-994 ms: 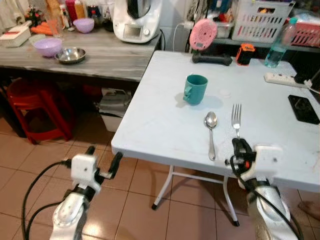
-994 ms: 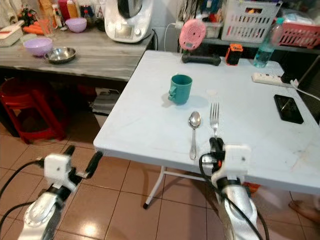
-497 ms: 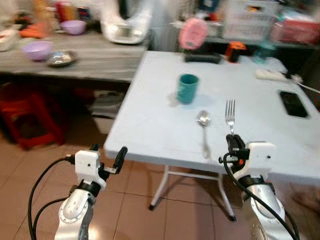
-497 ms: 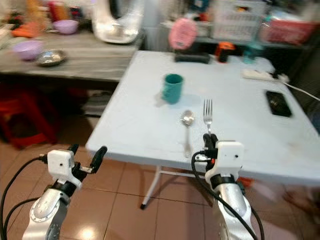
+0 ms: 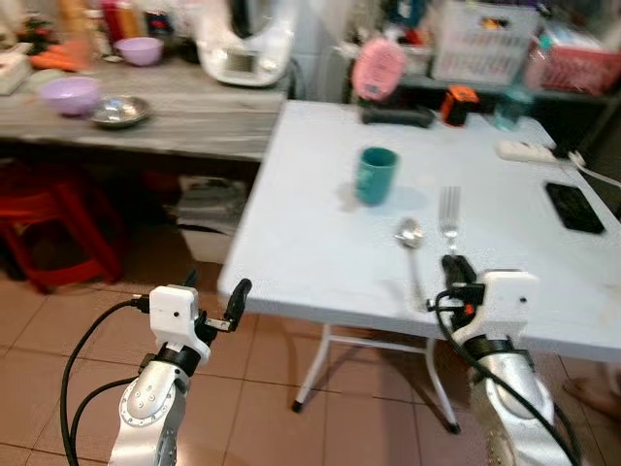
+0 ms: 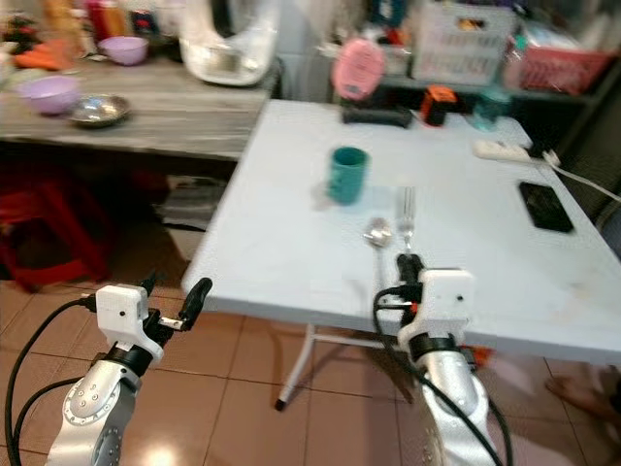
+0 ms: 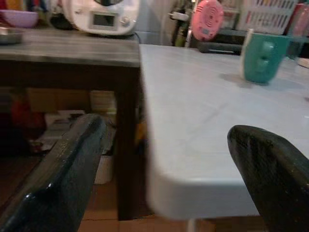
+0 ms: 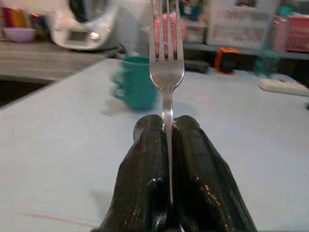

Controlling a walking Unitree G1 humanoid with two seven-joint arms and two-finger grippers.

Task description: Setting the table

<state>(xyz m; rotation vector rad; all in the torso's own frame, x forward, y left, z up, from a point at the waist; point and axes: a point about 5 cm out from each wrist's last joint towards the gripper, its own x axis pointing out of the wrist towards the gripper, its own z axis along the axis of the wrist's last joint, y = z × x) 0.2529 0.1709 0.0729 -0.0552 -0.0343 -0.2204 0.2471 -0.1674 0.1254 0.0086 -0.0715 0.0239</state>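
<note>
A white table (image 5: 310,233) carries a teal mug (image 5: 376,176), with a spoon (image 5: 410,245) lying in front of it. Beside the spoon, a fork (image 5: 449,209) points away from me. My right gripper (image 5: 454,271) sits at the table's near edge, shut on the fork's handle. In the right wrist view the black fingers (image 8: 145,159) press together on the handle and the tines (image 8: 166,38) stand up before the mug (image 8: 136,81). My left gripper (image 5: 215,291) hangs open just off the table's near left corner, holding nothing. Its wrist view faces the table edge (image 7: 193,188) and the mug (image 7: 260,57).
A grey wooden counter (image 5: 194,107) on the left holds a steel bowl (image 5: 120,112), purple bowls (image 5: 68,94) and a white appliance (image 5: 254,49); a red stool (image 5: 58,214) stands under it. A phone (image 5: 574,207), power strip (image 5: 524,151) and pink round device (image 5: 378,70) lie on the table's far side.
The whole picture has shifted, so the camera has moved. My right gripper stays shut on the fork handle. My left gripper has come up closer to the table's corner.
</note>
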